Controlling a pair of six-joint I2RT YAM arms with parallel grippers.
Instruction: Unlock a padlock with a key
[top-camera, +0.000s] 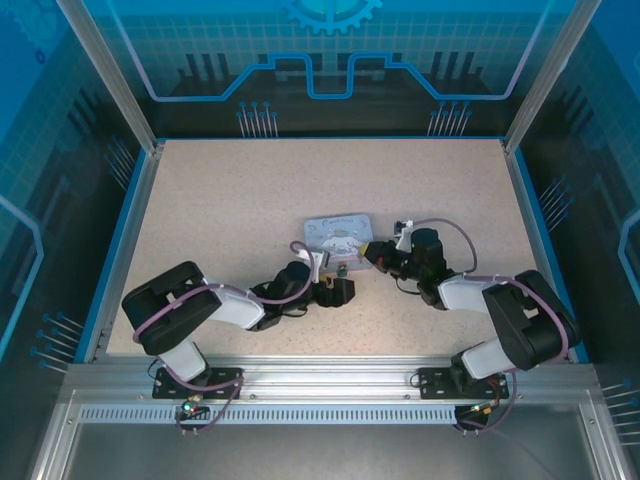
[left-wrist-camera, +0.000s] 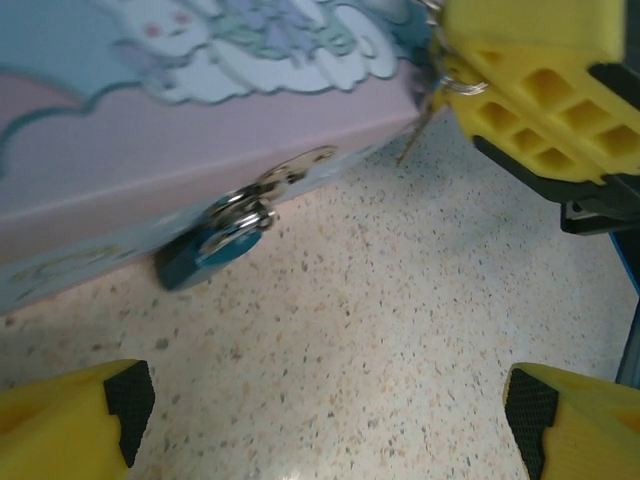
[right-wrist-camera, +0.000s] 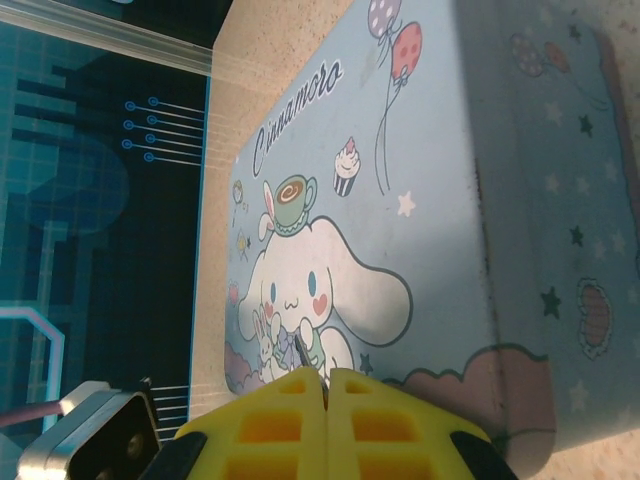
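Left wrist: one padlock (left-wrist-camera: 215, 248), one box (left-wrist-camera: 150, 150); left pincer (left-wrist-camera: 330, 415) spread, right pincer (left-wrist-camera: 450, 55) pinching one key (left-wrist-camera: 413, 138) (sliver).

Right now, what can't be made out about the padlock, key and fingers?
- Padlock keyhole: left wrist view, blurred and partly tucked under the box edge.
- Key: right wrist view, all but its tip covered by the shut right fingers.
- Left fingers: left wrist view, cut off by the bottom edge.
- Padlock in top view: too small to read.

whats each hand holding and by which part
Right hand pinches the key by its head end, tip sticking out; left hand holds nothing.
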